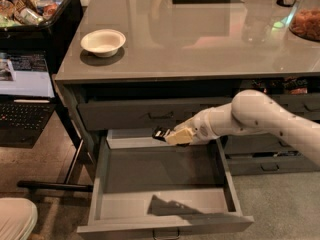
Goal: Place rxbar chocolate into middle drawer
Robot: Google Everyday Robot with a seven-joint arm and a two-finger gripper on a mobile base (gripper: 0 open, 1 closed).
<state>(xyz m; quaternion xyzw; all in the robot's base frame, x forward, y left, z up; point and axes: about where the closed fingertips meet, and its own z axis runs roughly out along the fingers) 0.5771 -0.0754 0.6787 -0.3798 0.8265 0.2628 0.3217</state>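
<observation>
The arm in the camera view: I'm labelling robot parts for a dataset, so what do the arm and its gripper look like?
The arm is smooth, glossy white, built of rounded tubular segments with a bulbous joint; no loose cables show. It narrows to the gripper, a pale cream-yellow, blocky piece, which sits above the open middle drawer.
</observation>
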